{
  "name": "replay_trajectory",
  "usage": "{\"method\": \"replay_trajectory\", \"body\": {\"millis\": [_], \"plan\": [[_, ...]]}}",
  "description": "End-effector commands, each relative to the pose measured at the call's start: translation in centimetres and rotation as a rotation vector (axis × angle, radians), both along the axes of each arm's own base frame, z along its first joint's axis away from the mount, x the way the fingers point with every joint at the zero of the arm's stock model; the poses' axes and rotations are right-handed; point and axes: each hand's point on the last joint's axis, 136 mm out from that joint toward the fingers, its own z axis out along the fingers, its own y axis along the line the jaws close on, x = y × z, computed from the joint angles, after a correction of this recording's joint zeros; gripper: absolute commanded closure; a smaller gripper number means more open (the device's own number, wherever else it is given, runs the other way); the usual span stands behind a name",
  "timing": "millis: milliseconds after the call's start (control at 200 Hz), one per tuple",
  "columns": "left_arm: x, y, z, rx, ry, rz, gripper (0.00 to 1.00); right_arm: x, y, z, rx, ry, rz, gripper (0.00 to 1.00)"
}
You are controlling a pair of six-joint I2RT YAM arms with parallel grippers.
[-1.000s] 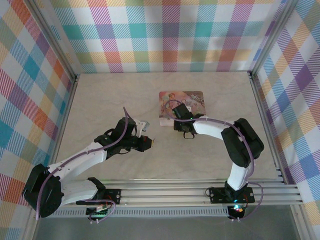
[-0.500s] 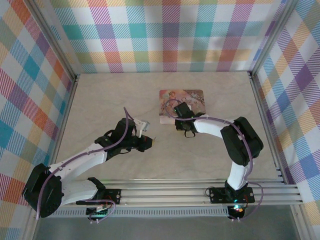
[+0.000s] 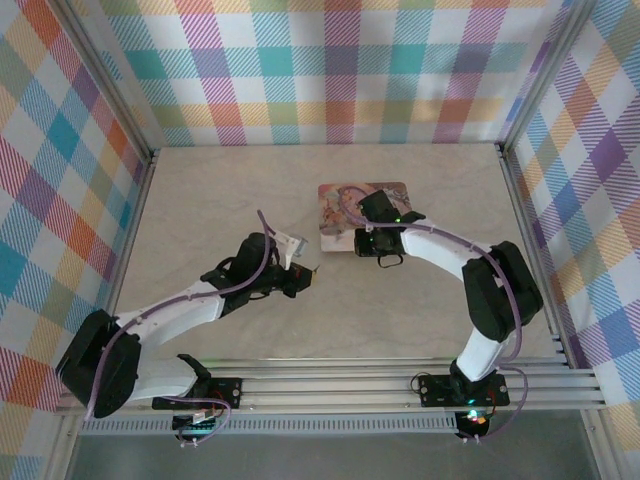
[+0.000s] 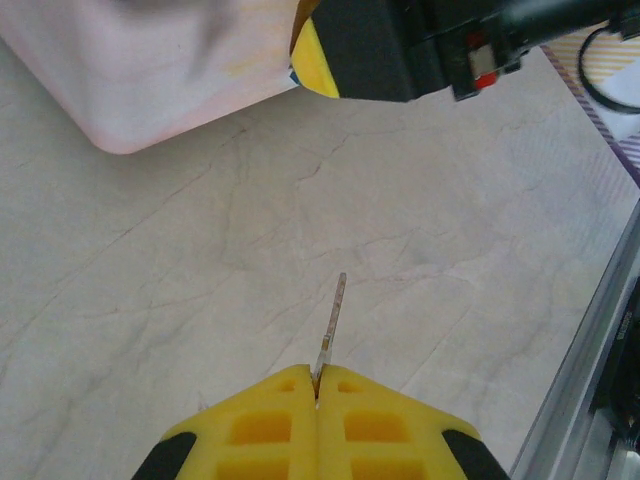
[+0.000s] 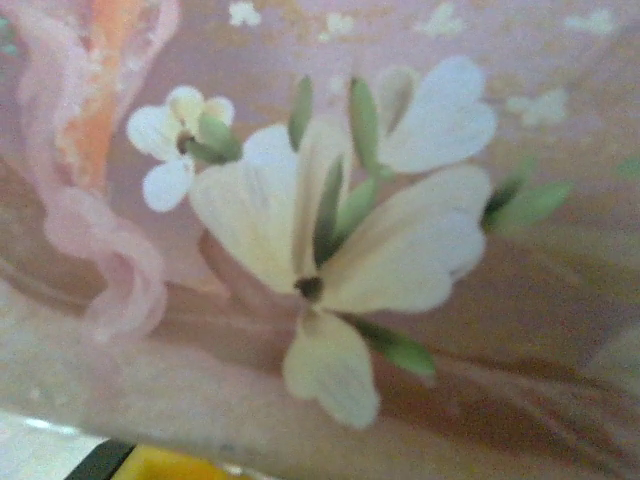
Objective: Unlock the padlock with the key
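Bright, even, diffuse lighting.
Soft shadows on the table [image 3: 200, 200]; right wrist view blurred at close range, left wrist view sharp.

I count one pink fairy-picture box [image 3: 330, 235], one thin metal key [image 4: 333, 320], one worktop [image 3: 220, 190], and two tools (my left tool [image 4: 316, 392], my right tool [image 3: 368, 243]).

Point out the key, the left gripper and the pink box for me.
key [image 4: 331, 325]: left wrist view, middle of its thin blade.
left gripper [image 4: 316, 385]: left wrist view, where its yellow tips close on the key.
pink box [image 4: 150, 80]: left wrist view, its pale side wall.
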Motion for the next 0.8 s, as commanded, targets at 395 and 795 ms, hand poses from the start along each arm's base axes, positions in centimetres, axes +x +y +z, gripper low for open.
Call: {"method": "replay_trajectory", "body": {"millis": [395,795], "plan": [[2.7,-6.6,1.5,-0.160,-0.191,-0.150,1.00,-1.4,2.1,6.9,0.262,0.249,-0.067,1.00],[4.6,-8.9,1.8,-0.247,-0.189,-0.159,1.00,-1.6,3.1,8.9,0.345,0.268,-0.027,1.00]]}}
